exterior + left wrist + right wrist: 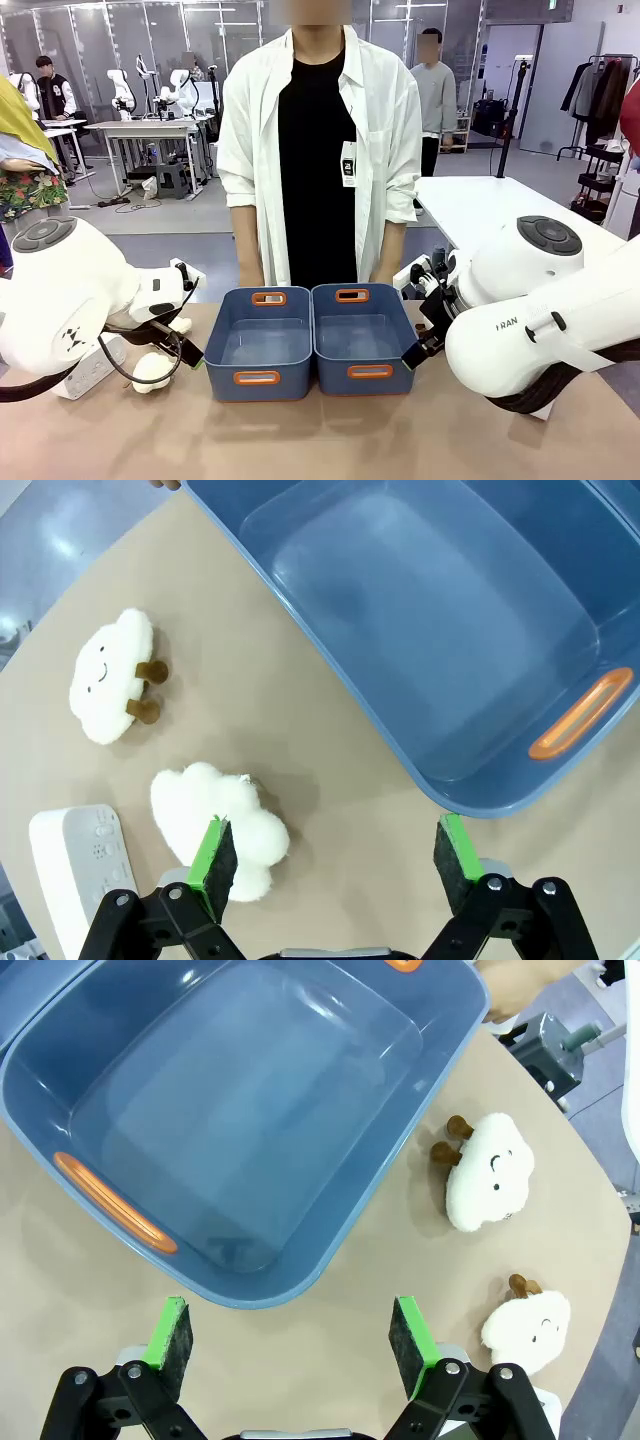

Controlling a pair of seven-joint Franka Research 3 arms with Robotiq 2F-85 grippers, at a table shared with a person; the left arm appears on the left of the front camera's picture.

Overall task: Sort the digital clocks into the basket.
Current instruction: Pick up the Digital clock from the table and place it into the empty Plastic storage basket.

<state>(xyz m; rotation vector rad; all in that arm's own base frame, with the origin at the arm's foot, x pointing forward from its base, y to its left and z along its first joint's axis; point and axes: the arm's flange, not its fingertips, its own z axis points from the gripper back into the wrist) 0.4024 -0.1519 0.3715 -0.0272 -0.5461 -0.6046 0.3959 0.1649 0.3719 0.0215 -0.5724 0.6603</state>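
- Since the left blue bin (225, 385) and the right blue bin (335, 380) are both bare inside, I judge the task not started: no clock is in a basket yet.
- The bins sit side by side at table centre and look identical, so I can't tell which one is the target basket.
- One digital clock (75, 865) lies flat on the table on the robot's left. It is outside the bins, just beside a cloud plush (220, 820).
- A second cloud plush (105, 675) sits farther out on that side, and two more plush toys (490, 1170) lie beside the right bin. None of these are to be sorted.
- What's left, by my read: pick up each clock and drop it in the basket.
- Left gripper (335, 855): jaws wide apart, holding nothing. It points down at the table by the left bin's near corner, and one green pad (212, 855) overlaps the nearer plush in the wrist view. Contact is unclear, and the clock is off to the outer side of that pad.
- Right gripper (290, 1345): jaws wide apart, empty. It hangs over bare table at the right bin's corner with nothing between the pads.
- Both arms are low and flank the bins, elbows out.
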